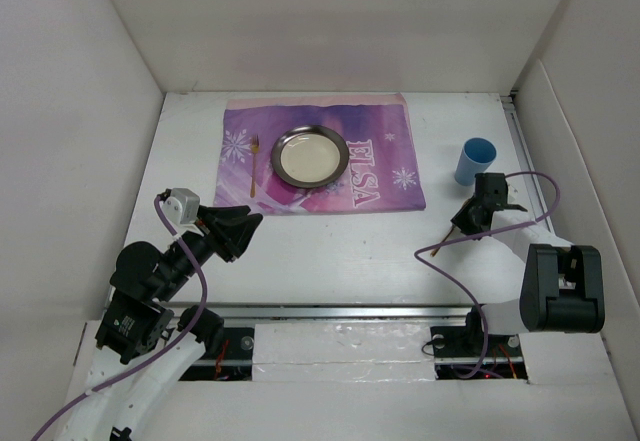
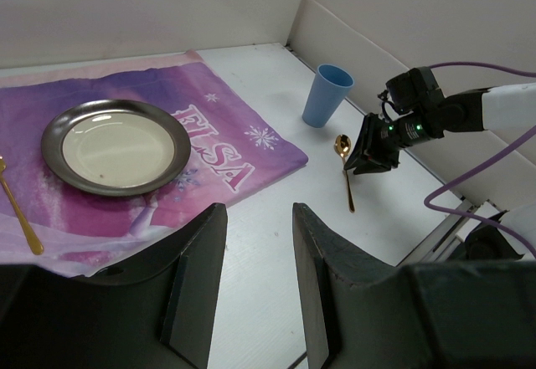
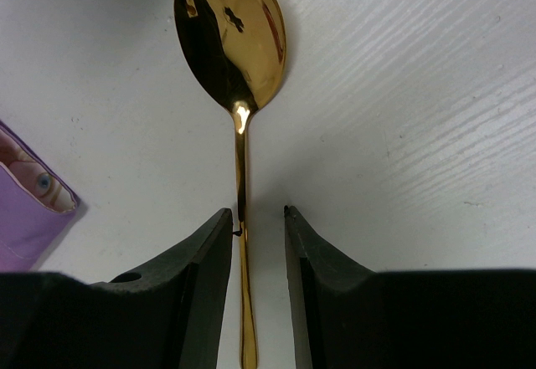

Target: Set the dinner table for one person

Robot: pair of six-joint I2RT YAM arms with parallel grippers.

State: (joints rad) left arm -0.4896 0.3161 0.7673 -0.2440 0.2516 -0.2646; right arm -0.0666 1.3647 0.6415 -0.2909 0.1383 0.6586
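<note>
Dinner table (image 1: 330,251), white and plain, fills the overhead view's middle, boxed by white walls (image 1: 60,111). I see both pincers released: left gripper (image 2: 258,218) empty, right gripper (image 3: 257,216) straddling the spoon (image 3: 233,38).

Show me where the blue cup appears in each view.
Top external: blue cup right of centre, beyond the purple mat's right edge.
Left wrist: upper middle, right of the mat.
Right wrist: not in it.
Shared landmark: the purple mat; its corner shows at the right wrist view's left edge.
</note>
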